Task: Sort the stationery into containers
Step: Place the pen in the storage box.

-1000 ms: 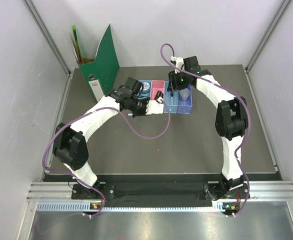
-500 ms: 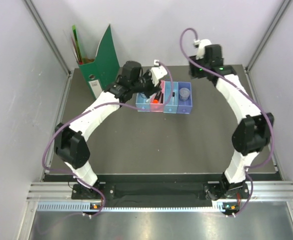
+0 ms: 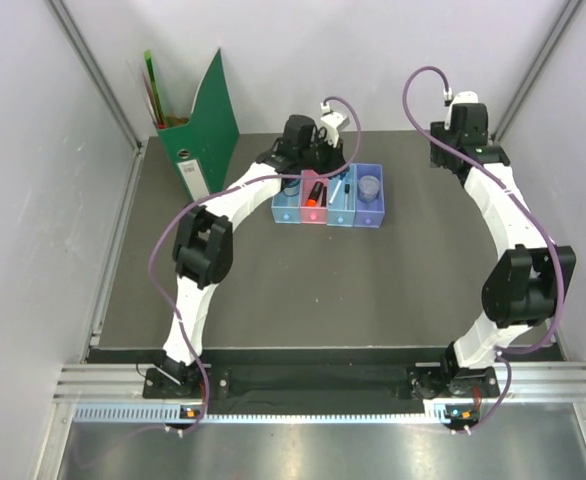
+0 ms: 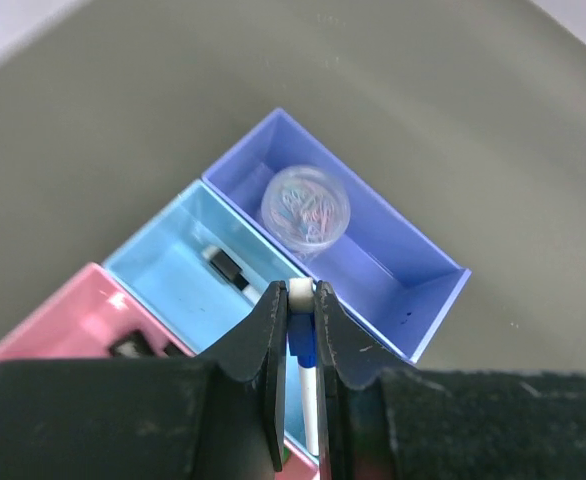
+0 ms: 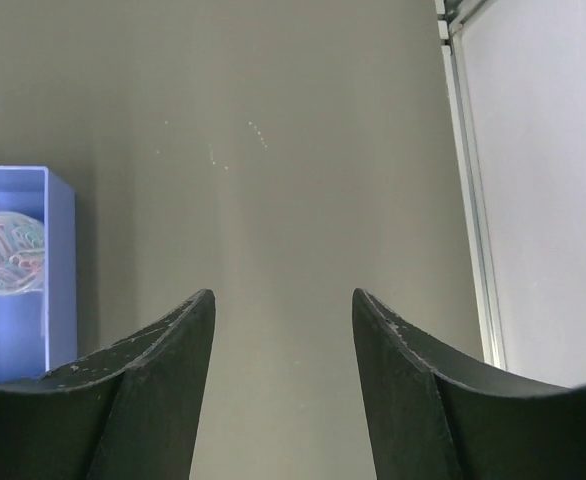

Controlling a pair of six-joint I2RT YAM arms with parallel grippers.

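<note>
Currently gripping white pen [image 4: 309, 410] with left pincer [image 4: 299, 293], jaws tight on its top end, above light blue tray [image 4: 173, 265] with black marker [image 4: 228, 268] inside. Holding right pincer [image 5: 283, 310] open over bench [image 5: 273, 150], right of purple tray [image 4: 393, 260]. Seeing clear tub of paper clips in purple tray, orange highlighter [image 3: 314, 193] in pink tray [image 4: 58, 330].

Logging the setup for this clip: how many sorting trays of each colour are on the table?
blue tray: 1
pink tray: 1
light blue tray: 1
purple tray: 1
Total: 4
</note>
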